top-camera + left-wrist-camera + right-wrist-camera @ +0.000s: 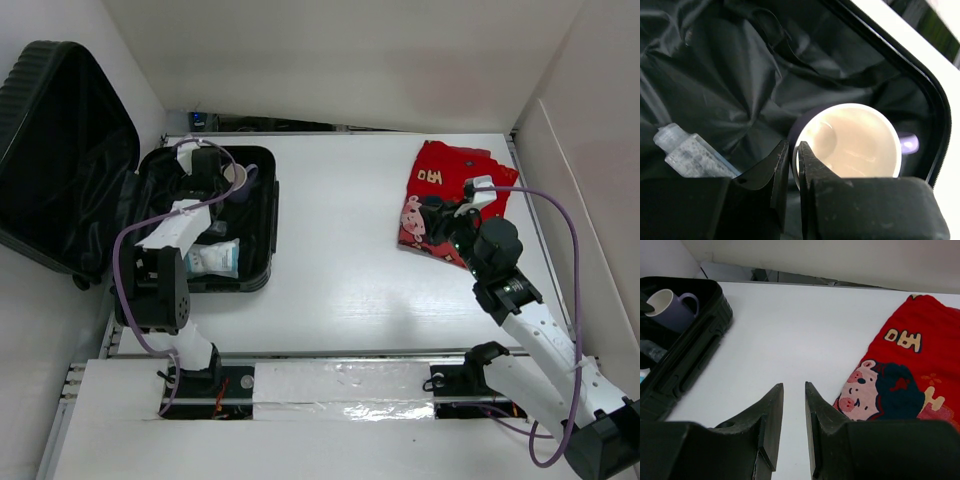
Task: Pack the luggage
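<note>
A white table (340, 290) stands between plain white walls (340, 60). Soft light leaves a faint sheen on its surface

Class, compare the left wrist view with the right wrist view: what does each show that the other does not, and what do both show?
Only the left wrist view: the crumpled black lining, close up, and the left gripper pinching the mug by its rim. Only the right wrist view: the red garment with a cartoon pig, the white table, and the right gripper, jaws apart and empty. Both: the purple mug, cream inside, sitting in the open suitcase.
</note>
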`<state>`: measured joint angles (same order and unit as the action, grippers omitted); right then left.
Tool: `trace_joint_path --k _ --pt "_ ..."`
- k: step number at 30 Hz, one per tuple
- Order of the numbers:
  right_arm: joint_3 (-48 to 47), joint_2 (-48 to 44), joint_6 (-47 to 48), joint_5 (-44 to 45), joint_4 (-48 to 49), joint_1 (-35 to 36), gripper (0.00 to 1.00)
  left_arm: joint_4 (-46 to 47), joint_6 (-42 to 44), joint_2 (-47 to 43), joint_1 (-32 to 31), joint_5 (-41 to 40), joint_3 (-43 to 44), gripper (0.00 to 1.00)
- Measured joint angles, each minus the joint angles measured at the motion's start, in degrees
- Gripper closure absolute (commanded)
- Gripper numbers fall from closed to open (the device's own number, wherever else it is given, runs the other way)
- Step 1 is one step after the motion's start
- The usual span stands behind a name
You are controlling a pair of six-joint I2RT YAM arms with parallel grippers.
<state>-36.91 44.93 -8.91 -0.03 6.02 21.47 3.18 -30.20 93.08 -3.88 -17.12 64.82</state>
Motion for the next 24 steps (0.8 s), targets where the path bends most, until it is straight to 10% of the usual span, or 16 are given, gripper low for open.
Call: trace_joint_path --k 3,7,17,20,24 --pt "0.0 0.0 0.0 0.0 0.0 0.0 0.7 0.9 -1.0 0.5 0.0 -1.0 -0.8 0.99" --pt "0.0 0.0 0.0 0.0 0.0 0.0 0.7 3.9 -3.7 -1.0 0.2 -1.8 -4.2 0.71" --pt "0.0 -0.3 0.0 1.3 -0.1 0.0 0.71 6.1 -9.8 -14.3 -4.3 -4.5 -19.1 0.71" --pt "0.0 -0.1 0.0 2.6 0.0 0.0 0.69 7.0 -11.5 -21.9 -4.9 -4.3 -25.0 0.37" --pt "-0.1 3.0 0.0 5.6 -0.1 0.0 0.5 7.0 -12.7 -29.9 -5.1 -4.4 -29.7 0.31"
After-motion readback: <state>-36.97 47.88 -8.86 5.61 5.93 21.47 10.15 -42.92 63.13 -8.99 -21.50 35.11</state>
